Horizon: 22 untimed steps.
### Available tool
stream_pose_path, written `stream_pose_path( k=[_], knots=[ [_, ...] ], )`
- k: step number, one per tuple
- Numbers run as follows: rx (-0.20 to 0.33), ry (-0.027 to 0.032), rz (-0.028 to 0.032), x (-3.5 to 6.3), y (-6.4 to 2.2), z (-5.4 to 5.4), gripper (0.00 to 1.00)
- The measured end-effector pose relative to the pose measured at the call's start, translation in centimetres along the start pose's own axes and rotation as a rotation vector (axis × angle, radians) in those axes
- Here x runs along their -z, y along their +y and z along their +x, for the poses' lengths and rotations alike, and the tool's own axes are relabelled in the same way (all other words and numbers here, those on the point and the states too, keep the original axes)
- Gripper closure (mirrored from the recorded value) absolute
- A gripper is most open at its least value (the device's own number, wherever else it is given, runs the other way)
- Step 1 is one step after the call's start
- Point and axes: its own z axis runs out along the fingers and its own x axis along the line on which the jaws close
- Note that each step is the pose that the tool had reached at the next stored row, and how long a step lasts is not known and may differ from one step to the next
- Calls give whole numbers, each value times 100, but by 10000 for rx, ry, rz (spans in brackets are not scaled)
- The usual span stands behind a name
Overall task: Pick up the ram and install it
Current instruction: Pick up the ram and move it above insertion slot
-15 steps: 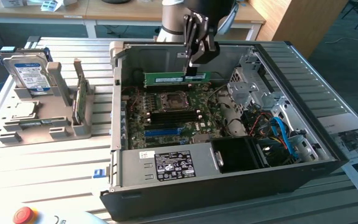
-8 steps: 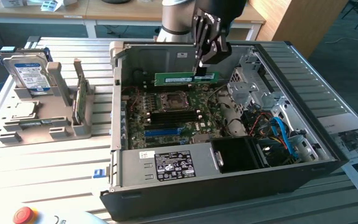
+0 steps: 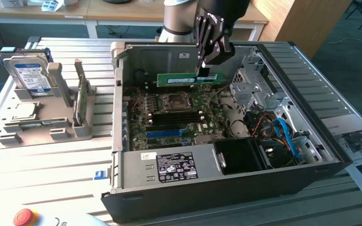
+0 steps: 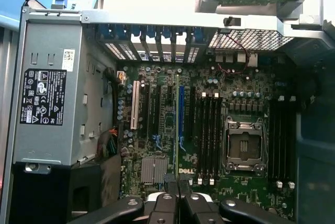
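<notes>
The arm (image 3: 179, 21) stood at the far side, its wrist pointed straight down. The gripper (image 3: 203, 71) hung vertical, and its fingers (image 4: 163, 205) were pinched closed on the top edge of the ram (image 3: 189, 79).

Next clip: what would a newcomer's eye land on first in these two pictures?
First, the black end effector hanging over the open computer case, gripping the ram by its upper edge above the motherboard. Next, at the exterior view's left, a grey rack on the table holds a hard drive upright.
</notes>
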Motion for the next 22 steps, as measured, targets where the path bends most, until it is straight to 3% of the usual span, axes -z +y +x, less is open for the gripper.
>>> stream_pose_path(
  k=[10,22],
  knots=[
    [-1,0,0,1,-23,-91,88],
    [0,1,0,-2,-45,-296,88]
  ],
)
